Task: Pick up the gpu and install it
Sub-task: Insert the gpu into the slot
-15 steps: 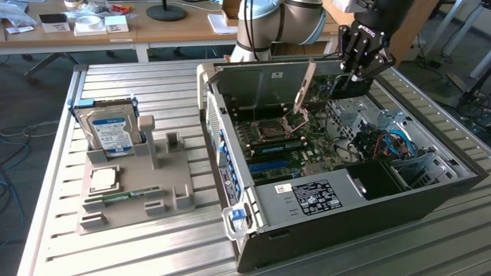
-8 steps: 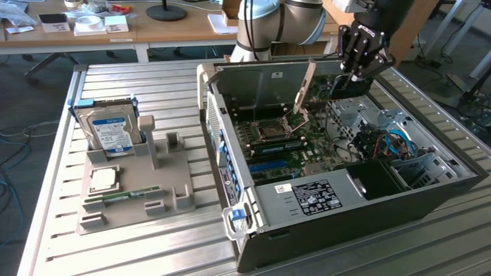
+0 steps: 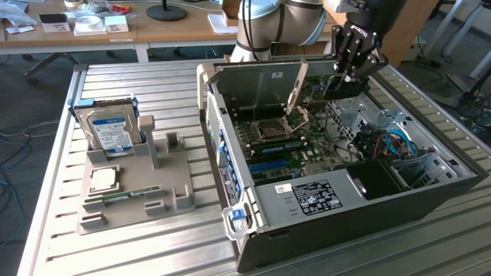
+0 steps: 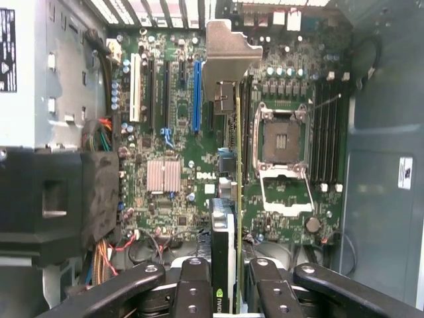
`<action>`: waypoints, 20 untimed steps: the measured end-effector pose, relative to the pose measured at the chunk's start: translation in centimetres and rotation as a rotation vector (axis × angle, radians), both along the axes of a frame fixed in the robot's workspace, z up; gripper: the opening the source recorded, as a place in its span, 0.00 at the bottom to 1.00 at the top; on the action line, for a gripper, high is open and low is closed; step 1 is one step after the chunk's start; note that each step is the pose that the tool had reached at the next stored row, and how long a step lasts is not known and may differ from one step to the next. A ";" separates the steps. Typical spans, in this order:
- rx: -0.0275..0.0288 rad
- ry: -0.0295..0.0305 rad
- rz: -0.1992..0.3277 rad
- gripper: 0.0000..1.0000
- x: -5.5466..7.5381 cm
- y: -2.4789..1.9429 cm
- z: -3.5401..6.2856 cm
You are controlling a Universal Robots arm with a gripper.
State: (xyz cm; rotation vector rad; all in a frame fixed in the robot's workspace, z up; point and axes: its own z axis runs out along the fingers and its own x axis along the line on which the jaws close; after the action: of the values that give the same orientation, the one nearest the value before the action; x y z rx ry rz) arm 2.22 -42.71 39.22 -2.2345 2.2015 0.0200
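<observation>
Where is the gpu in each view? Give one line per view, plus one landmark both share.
Exterior view: the gpu hangs under the gripper, over the far end of the open computer case.
Wrist view: the gpu is seen edge-on, clamped between the fingers, beside the CPU socket.
Shared landmark: the CPU socket, its silver frame open.

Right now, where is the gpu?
The gpu is clamped in the gripper above the open case's motherboard, on the exterior view's right; in the wrist view, between the blue slot and CPU socket.
</observation>
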 end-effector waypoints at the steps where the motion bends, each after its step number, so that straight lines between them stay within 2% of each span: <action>1: 0.0001 0.0000 0.000 0.27 -0.3 0.00 0.00; 13: -0.0001 0.0000 0.000 0.27 -0.5 0.00 -0.01; 20: -0.0001 0.0000 0.000 0.27 -1.1 0.01 -0.04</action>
State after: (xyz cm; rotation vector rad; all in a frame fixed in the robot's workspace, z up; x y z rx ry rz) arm 1.12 -42.70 39.19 -2.2347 2.2014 0.0199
